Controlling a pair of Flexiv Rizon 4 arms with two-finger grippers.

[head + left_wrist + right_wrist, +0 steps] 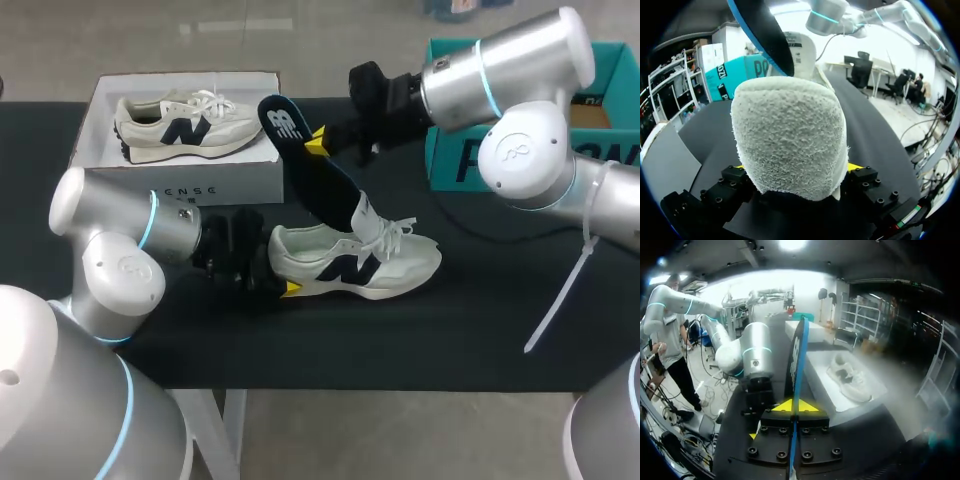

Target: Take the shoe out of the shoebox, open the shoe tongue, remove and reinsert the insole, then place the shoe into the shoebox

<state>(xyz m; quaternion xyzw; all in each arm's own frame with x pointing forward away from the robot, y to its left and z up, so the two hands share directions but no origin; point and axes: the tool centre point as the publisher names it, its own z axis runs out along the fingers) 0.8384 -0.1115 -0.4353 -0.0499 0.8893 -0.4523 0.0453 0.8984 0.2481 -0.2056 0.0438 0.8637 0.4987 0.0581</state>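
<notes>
The left end effector (288, 288) is clenched on the heel of the white shoe (350, 262), one yellow-tipped finger on each side of the fuzzy heel patch. From that wrist the tips just peek out past the heel on both sides. The shoe stands on its sole on the black bench (480, 320), toe pointing away from the left arm, laces loose over its top.

The right end effector (315, 142) hangs above and behind the shoe's heel end. It is pinched on the dark, blue-edged insole (320, 185) near the insole's upper end. The insole slants down from there, and its lower end sits inside the shoe's opening. The tongue (800, 47) stands upright just beyond the insole, on the toe side. From the right wrist the insole shows edge-on, caught between the two yellow tips.

Behind the shoe's heel end, apart from it, is the white shoebox (180, 185), open at the top. A second shoe (185, 122) of the same kind stands in the shoebox on its sole, its toe pointing the same way as the first shoe's. The insole's upper end reaches up near the corner of the shoebox closest to the shoe.
</notes>
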